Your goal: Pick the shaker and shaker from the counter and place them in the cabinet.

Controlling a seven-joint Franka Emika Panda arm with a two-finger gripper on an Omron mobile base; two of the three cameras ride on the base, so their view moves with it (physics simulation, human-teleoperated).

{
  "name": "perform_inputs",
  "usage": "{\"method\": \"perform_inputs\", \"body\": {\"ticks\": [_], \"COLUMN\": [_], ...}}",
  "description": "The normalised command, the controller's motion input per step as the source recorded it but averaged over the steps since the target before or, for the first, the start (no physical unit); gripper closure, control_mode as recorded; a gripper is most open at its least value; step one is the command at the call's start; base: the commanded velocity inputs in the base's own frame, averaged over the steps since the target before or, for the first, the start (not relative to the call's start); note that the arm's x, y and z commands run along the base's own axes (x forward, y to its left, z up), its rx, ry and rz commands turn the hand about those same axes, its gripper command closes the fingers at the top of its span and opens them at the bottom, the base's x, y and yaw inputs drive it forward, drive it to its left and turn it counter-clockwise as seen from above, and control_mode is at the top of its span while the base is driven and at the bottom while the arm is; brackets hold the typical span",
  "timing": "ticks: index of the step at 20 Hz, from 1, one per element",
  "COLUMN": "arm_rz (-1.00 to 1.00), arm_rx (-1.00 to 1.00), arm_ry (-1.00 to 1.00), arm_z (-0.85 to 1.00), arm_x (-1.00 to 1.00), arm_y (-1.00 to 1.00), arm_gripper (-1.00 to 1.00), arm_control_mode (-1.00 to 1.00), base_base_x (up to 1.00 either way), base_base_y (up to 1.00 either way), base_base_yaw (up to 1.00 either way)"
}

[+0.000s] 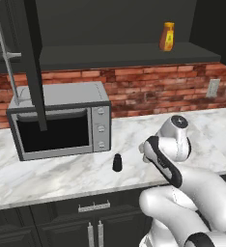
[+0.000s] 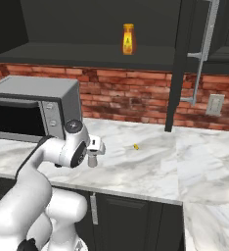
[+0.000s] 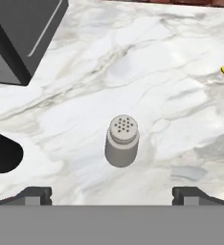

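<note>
The light grey shaker (image 3: 122, 141) with a perforated silvery cap stands upright on the white marble counter (image 3: 147, 62). My gripper (image 3: 114, 196) hangs open right above it, fingertips (image 3: 35, 195) spread wide on either side and clear of it. From the right base view the gripper (image 2: 93, 152) is just over the grey shaker (image 2: 92, 161). The black shaker (image 1: 117, 162) stands in front of the microwave, and its dark side (image 3: 4, 153) is at the left of the hand view. The wall cabinet's dark shelf (image 1: 124, 54) is above, its door (image 2: 177, 63) swung open.
A silver microwave (image 1: 62, 120) sits on the counter (image 1: 62, 176) at the left. An orange-yellow bottle (image 1: 167, 36) stands on the cabinet shelf. The open door's long bar handle (image 2: 204, 49) juts out. A small yellow scrap (image 2: 135, 146) lies on the marble.
</note>
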Motion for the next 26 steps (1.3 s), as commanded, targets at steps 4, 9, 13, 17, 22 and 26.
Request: {"method": "perform_inputs", "body": {"ticks": [4, 9, 13, 17, 22, 26], "arm_rz": [0.0, 0.0, 0.0, 0.0, 0.0, 0.0], "arm_rx": [0.0, 0.0, 0.0, 0.0, 0.0, 0.0], "arm_ry": [0.0, 0.0, 0.0, 0.0, 0.0, 0.0], "arm_z": [-0.3, -0.33, -0.29, -0.31, -0.39, -0.25], "arm_x": [0.18, 0.0, 0.08, 0.27, 0.28, 0.18], "arm_y": [0.0, 0.0, 0.0, 0.0, 0.0, 0.0], "arm_gripper": [-1.0, -1.0, -1.0, -1.0, -1.0, -1.0], "arm_control_mode": [-1.0, -1.0, -1.0, -1.0, -1.0, -1.0], "base_base_x": [0.0, 0.0, 0.0, 0.0, 0.0, 0.0], "base_base_y": [0.0, 0.0, 0.0, 0.0, 0.0, 0.0], "base_base_yaw": [0.0, 0.0, 0.0, 0.0, 0.0, 0.0]}}
